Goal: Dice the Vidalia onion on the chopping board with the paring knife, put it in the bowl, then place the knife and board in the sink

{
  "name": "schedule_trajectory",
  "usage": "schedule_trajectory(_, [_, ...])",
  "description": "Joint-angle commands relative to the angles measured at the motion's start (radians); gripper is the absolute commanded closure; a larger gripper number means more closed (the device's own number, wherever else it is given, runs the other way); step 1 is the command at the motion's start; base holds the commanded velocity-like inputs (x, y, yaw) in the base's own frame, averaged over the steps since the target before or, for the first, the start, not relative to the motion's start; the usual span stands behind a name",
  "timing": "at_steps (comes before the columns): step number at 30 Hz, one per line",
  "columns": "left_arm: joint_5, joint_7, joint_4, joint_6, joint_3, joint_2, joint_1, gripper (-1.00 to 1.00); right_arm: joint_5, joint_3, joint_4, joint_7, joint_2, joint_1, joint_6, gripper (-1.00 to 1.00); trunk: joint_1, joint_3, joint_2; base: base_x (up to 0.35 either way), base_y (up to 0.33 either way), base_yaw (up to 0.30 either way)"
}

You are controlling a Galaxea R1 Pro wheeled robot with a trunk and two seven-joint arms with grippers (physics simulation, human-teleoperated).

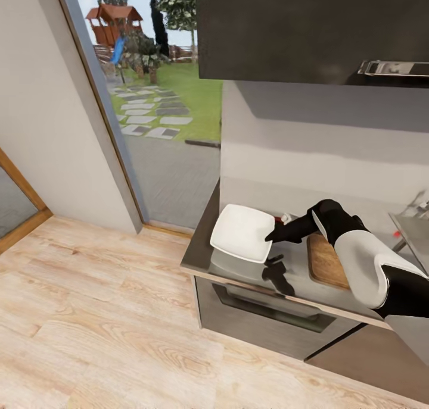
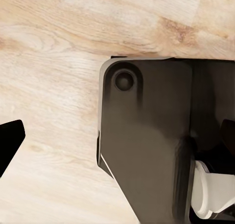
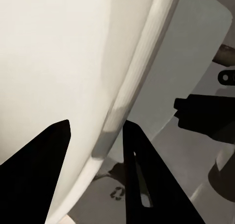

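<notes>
Right gripper (image 1: 271,237) reaches over the table (image 1: 238,265) and meets the near edge of the bowl (image 1: 241,231). In the right wrist view the two dark fingers (image 3: 139,180) straddle the bowl's rim (image 3: 129,92), one inside the dish and one outside; the jaws look clamped on the rim, or very close to it. The bowl appears tilted and slightly raised, with a reflection beneath it on the table, which fits a rim pinch lifting one side. A rim grasp seems the sensible choice: the bowl is too shallow and wide to span across.

Bowl: white, squarish with rounded corners, smooth matte surface, thin raised lip. Table: grey, glossy enough to mirror the bowl and the gripper's shadow.

Chopping board (image 1: 325,260) lies flat just behind the gripper, under the forearm; brown wood grain, rounded corner. A small red object beyond the gripper, near the bowl's far corner, may be the paring knife handle; too small to confirm. The sink (image 1: 414,233) sits well past the board, a steel drainboard edge and a red knob visible. Onion not identified.

Left gripper (image 2: 6,145): one dark fingertip above pale plank flooring, beside the robot's dark base; cannot tell whether the jaws are apart or together.
</notes>
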Motion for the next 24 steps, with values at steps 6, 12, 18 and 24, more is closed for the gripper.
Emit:
schedule_trajectory(6, [0.003, -0.001, -0.001, -0.001, 0.0, 0.0, 0.0, -1.0, 0.065, 0.003, 0.011, 0.006, 0.0, 0.0, -0.023, 1.0, 0.001, -0.004, -0.001, 0.0, 0.0, 0.0])
schedule_trajectory(12, [0.002, -0.001, -0.001, -0.001, 0.0, 0.0, 0.0, -1.0, 0.066, 0.003, 0.011, 0.006, 0.0, 0.0, -0.024, 1.0, 0.001, 0.003, -0.001, 0.0, 0.0, 0.0])
schedule_trajectory(18, [0.002, -0.001, -0.001, -0.001, 0.0, 0.0, 0.0, -1.0, 0.066, 0.003, 0.011, 0.006, 0.0, 0.0, -0.024, 1.0, 0.001, 0.012, -0.001, 0.0, 0.0, 0.0])
schedule_trajectory(24, [0.002, -0.001, -0.001, -0.001, 0.0, 0.0, 0.0, -1.0, 0.066, 0.004, 0.011, 0.006, 0.001, 0.0, -0.024, 1.0, 0.001, 0.02, -0.001, 0.0, 0.0, 0.0])
